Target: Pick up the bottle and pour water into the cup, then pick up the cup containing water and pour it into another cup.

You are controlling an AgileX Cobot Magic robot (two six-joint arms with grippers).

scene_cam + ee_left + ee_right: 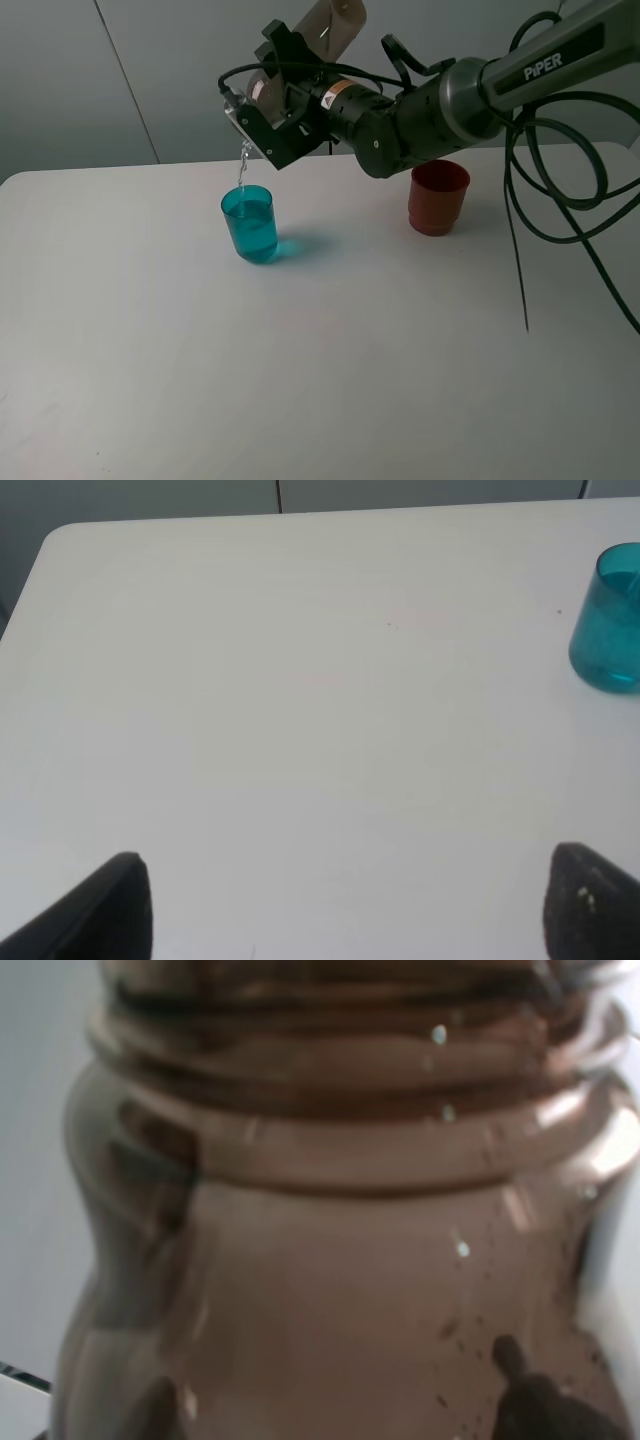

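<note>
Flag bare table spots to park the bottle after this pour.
Bare: near half of the table, and everything left of the teal cup. Narrower strip between it and the red cup, under the right arm. Crowded over the teal cup: right gripper, tilted bottle.

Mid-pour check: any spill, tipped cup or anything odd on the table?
Nothing stands out. The right end effector holds the bottle tilted, and a thin stream falls into the teal cup. It and the red cup stand upright, apart, with no puddle visible on the table.
</note>
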